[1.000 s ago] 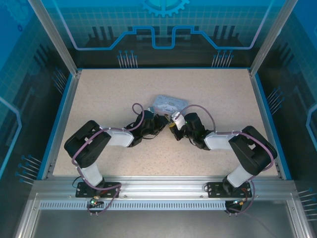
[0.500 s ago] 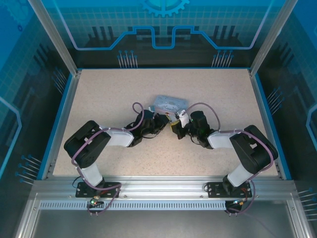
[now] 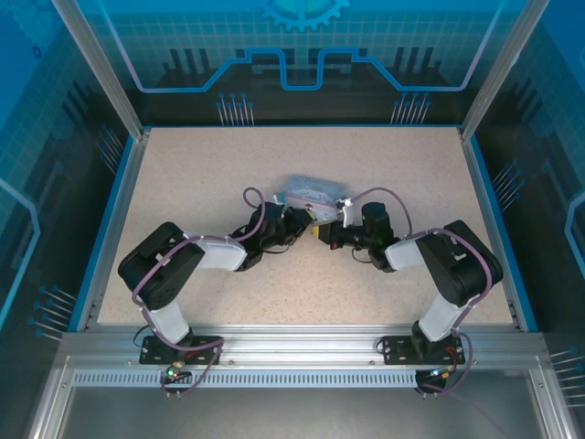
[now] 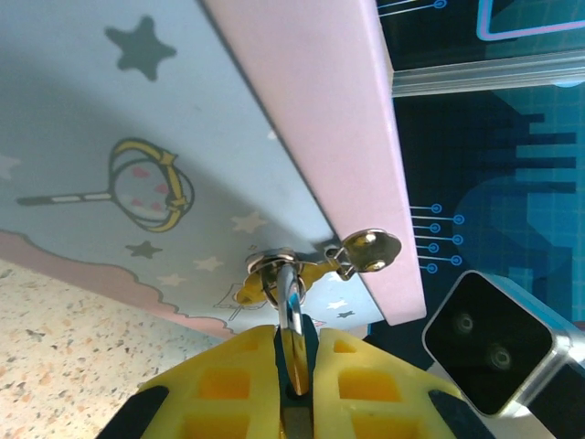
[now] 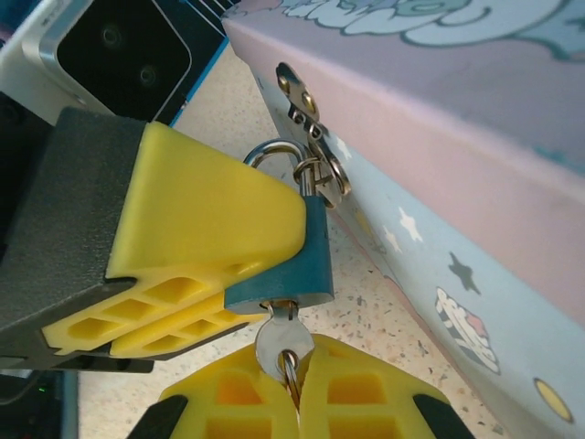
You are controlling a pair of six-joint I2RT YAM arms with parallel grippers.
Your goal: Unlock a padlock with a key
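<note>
Tight knot at the tin's latch side, open table all round it

The pastel blue-and-pink cartoon-printed tin box (image 3: 309,192) blocks the middle of the speckled beige table (image 3: 183,174). Just in front of it the two arms meet. The left gripper (image 3: 306,225) has its yellow fingers (image 5: 201,210) clamped on the small teal-blue padlock (image 5: 306,261). The right gripper (image 3: 325,234) pinches the slim metal key (image 5: 277,340) directly below the lock. Only a narrow gap separates them from the tin's wall. The table to the left, to the right and behind the tin is open. The raised blue rim (image 3: 119,219) and slanted aluminium posts (image 3: 101,69) bound the sides.
</note>
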